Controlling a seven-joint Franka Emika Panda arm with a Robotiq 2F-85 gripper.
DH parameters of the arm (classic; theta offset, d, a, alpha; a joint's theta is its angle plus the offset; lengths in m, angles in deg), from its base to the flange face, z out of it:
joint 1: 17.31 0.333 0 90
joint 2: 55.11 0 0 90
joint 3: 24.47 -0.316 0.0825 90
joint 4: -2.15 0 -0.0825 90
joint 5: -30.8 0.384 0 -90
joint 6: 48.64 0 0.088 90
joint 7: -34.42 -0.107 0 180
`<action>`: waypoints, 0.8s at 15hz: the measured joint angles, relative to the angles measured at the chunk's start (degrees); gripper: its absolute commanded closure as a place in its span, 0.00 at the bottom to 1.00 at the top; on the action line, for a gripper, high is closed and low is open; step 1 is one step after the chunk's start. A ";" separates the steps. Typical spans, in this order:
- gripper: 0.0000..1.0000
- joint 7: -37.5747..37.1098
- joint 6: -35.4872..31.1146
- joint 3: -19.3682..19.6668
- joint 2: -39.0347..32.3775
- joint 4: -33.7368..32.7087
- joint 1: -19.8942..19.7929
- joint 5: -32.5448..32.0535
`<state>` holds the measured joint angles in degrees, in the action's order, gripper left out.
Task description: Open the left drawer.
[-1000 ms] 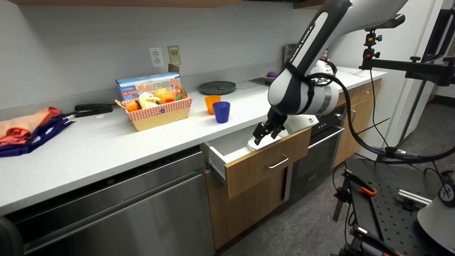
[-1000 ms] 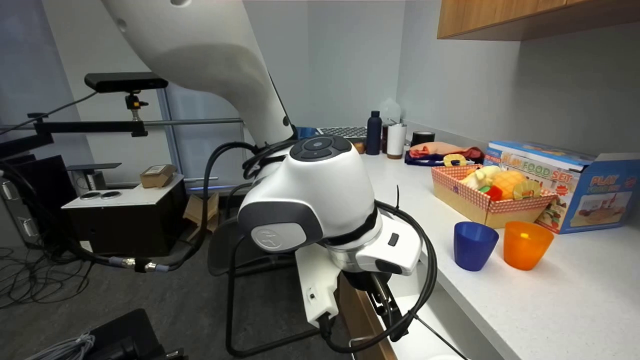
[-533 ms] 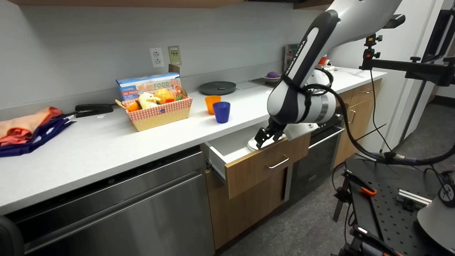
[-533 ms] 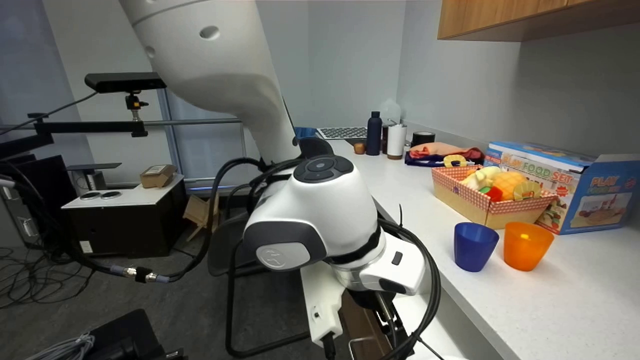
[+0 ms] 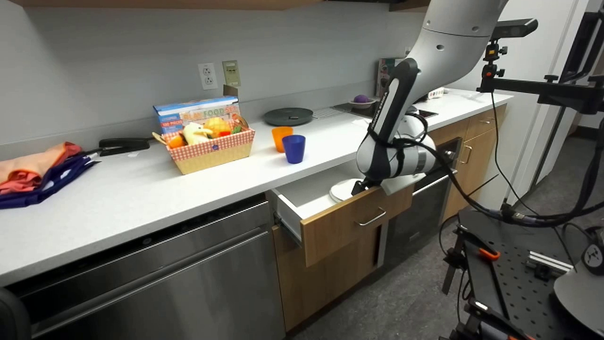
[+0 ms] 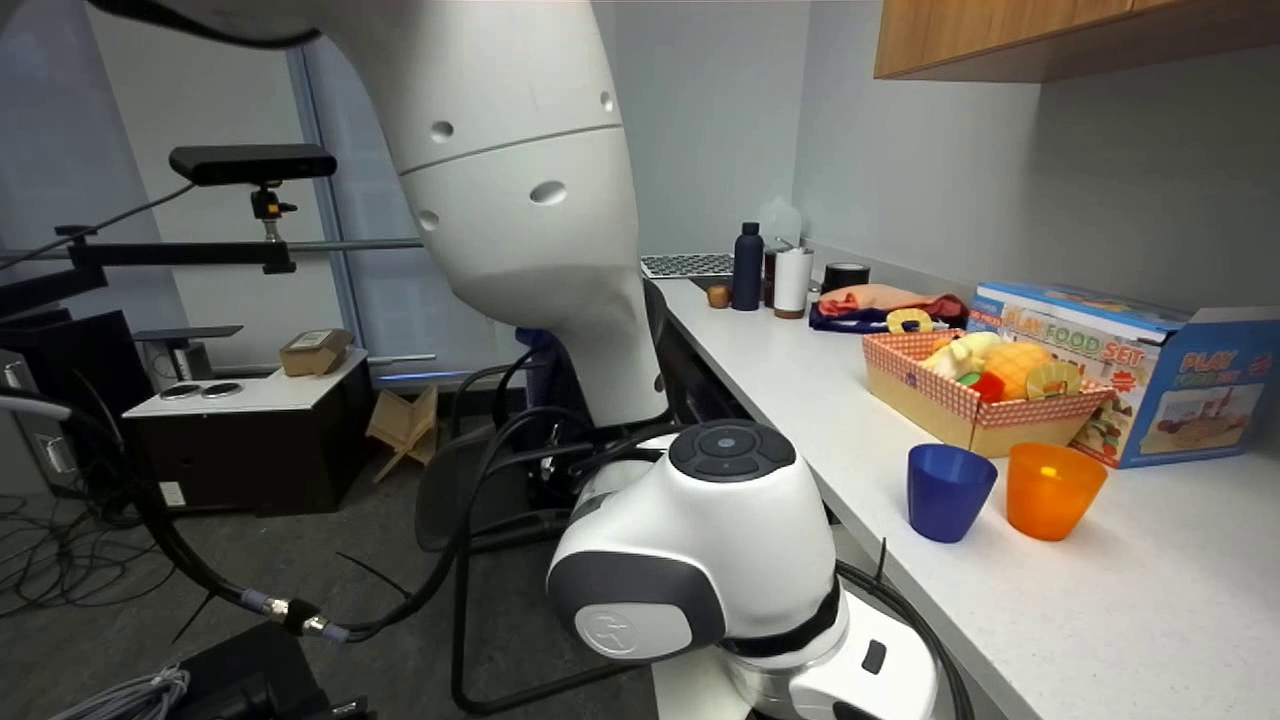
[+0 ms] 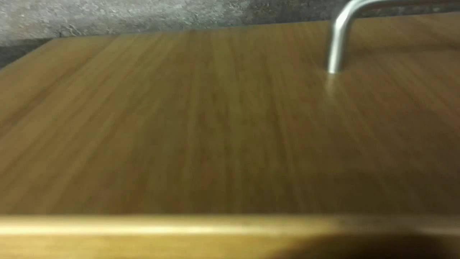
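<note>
The left drawer (image 5: pixel 339 231), with a brown wood front, silver bar handle (image 5: pixel 371 218) and white interior, stands pulled out in an exterior view. A white plate-like thing (image 5: pixel 340 190) lies inside it. My gripper (image 5: pixel 359 187) is lowered inside, just behind the front's top edge. Its fingertips are mostly hidden there, so I cannot tell contact, but it is fully open. The wrist view looks down over the drawer front (image 7: pixel 215 126), with the handle (image 7: pixel 337 43) at upper right; no fingers show clearly. In an exterior view the arm (image 6: pixel 740 560) hides the drawer and the gripper.
The white countertop (image 5: pixel 118 198) edge lies above the drawer. A blue cup (image 5: pixel 294 148), an orange cup (image 5: pixel 282 137) and a play-food basket (image 5: pixel 214 151) stand on it. A steel appliance (image 5: pixel 155 288) is left of the drawer, a black oven (image 5: pixel 417 212) right.
My arm has tilted and lowered, taking the gripper down behind the drawer front. The drawer front has shifted slightly outward in the last half second. The fingers, visible before, are now mostly hidden.
</note>
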<state>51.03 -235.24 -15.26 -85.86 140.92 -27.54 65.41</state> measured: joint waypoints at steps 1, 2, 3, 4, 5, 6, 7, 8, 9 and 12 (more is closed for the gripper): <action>0.00 -0.09 1.04 2.87 -0.28 0.37 2.45 0.01; 0.00 -0.22 2.55 5.76 -0.36 0.91 5.06 0.00; 0.00 -0.35 4.13 8.66 -0.36 1.65 7.81 -0.01; 0.00 -0.60 5.61 11.39 -0.35 2.41 10.56 -0.06; 0.00 -0.92 7.42 14.05 -0.35 3.10 13.30 -0.17; 0.00 -1.22 9.37 16.55 -0.29 3.76 15.91 -0.36; 0.00 -1.51 11.55 18.91 -0.24 4.35 18.42 -0.68; 0.00 -1.83 13.72 21.14 -0.12 4.95 20.76 -1.18; 0.00 -2.23 15.72 23.16 0.01 5.52 22.97 -1.78; 0.00 -3.85 21.41 28.63 0.29 6.60 28.81 -4.18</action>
<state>47.18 -213.84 13.37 -85.58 147.51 1.27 61.23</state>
